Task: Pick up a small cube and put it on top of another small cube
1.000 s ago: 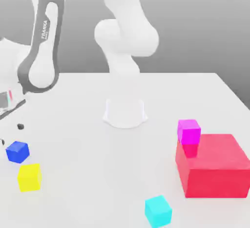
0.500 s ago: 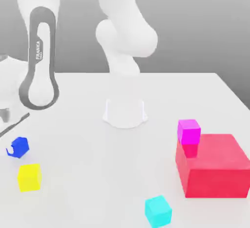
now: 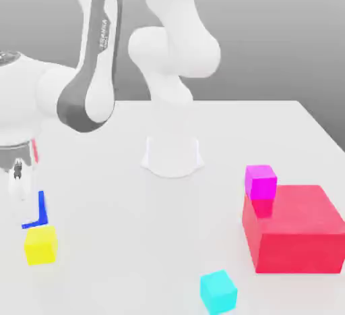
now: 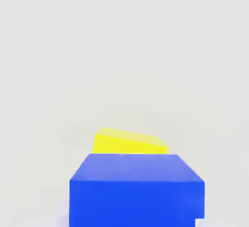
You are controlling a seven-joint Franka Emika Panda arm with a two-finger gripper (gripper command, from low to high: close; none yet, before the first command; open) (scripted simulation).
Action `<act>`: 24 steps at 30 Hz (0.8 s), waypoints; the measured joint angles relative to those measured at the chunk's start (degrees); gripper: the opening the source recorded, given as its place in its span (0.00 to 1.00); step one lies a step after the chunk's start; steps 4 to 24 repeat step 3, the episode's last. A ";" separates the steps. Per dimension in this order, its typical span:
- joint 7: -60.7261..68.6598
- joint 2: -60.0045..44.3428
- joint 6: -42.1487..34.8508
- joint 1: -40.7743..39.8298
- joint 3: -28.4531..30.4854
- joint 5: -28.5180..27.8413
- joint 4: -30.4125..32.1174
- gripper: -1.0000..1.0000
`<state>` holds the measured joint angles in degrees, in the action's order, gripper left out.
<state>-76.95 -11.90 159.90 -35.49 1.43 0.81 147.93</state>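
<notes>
The small deep-blue cube point(image 3: 42, 207) hangs just above the table at the exterior view's left, mostly hidden behind my hand, so only a thin blue edge shows. My gripper point(image 3: 25, 206) is shut on it. In the hand view the blue cube point(image 4: 136, 192) sits very close, with the yellow cube point(image 4: 129, 143) right behind it. In the exterior view the yellow cube point(image 3: 40, 244) rests on the table directly below and in front of the blue one. A cyan cube point(image 3: 217, 291) lies near the front edge.
A large red block point(image 3: 296, 233) stands at the exterior view's right, with a magenta cube point(image 3: 261, 181) stacked on a small red cube point(image 3: 263, 207) at its corner. The arm's white base point(image 3: 172, 155) stands mid-table. The white table point(image 3: 135, 239) spreads between them.
The hand swung down and in over the blue cube and closed on it. The cube tilted, then shifted slightly toward the yellow cube. The other cubes stayed put.
</notes>
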 joint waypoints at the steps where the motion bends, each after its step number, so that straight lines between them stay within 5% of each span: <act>1: 0.00 0.00 0.01 0.00 0.00 0.00 0.00 1.00; 24: 0.00 0.00 0.01 0.00 0.00 0.00 0.00 1.00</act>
